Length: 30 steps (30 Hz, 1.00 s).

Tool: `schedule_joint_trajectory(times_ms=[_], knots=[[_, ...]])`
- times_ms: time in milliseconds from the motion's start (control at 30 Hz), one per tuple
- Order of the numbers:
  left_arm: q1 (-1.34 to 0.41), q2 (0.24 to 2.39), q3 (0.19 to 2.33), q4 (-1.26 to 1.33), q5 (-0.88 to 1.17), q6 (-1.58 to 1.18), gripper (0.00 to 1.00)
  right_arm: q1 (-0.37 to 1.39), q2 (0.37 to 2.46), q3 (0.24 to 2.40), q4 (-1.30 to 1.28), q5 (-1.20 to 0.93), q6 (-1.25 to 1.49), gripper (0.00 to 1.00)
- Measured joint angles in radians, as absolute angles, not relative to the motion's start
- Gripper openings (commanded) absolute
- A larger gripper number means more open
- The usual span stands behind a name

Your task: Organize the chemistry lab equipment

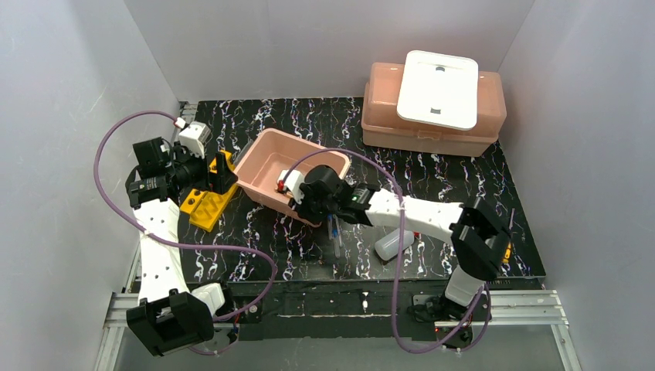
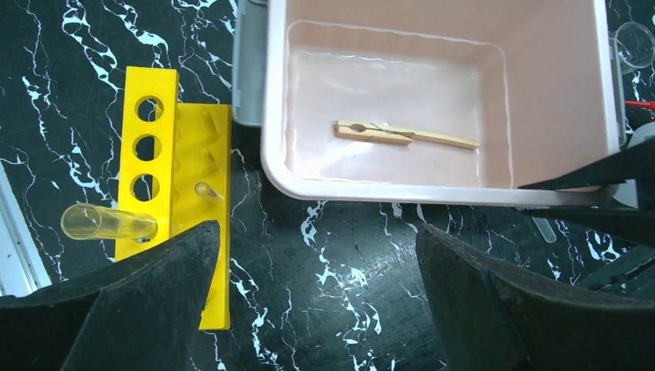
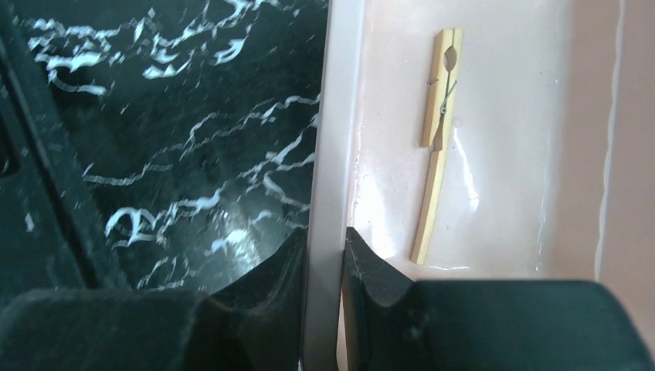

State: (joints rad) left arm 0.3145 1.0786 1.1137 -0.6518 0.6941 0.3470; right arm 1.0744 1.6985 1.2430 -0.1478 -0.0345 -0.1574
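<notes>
A pink tub [image 1: 266, 154] sits mid-table, and a wooden stick [image 2: 405, 135] lies on its floor. My right gripper [image 3: 324, 255] is shut on the tub's near rim [image 3: 332, 116], one finger inside and one outside. The wooden stick [image 3: 436, 139] lies just beyond the inner finger. A yellow test-tube rack [image 2: 158, 154] lies flat left of the tub, with a clear glass tube [image 2: 108, 224] set in one of its holes. My left gripper [image 2: 317, 301] hangs open over bare table between rack and tub. A squeeze bottle [image 1: 392, 244] and thin tubes [image 1: 337, 236] lie under the right arm.
A larger pink box [image 1: 432, 131] with a white lid [image 1: 438, 89] on top stands at the back right. A small clear beaker [image 2: 637, 42] stands just past the tub's far corner. White walls close in the table on three sides.
</notes>
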Motion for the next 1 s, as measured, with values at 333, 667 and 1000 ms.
schedule_joint_trajectory(times_ms=[333,667,1000], knots=[[0.315,1.078,1.114,-0.652,0.688,0.34,0.98,1.026,1.52,1.112,-0.235,-0.16,-0.204,0.29],[0.315,1.061,1.114,-0.66,0.689,0.34,0.98,1.014,1.472,1.114,-0.381,-0.241,-0.237,0.67],[0.315,1.053,1.11,-0.659,0.689,0.348,0.98,0.994,1.351,1.231,-0.491,-0.023,0.043,0.69]])
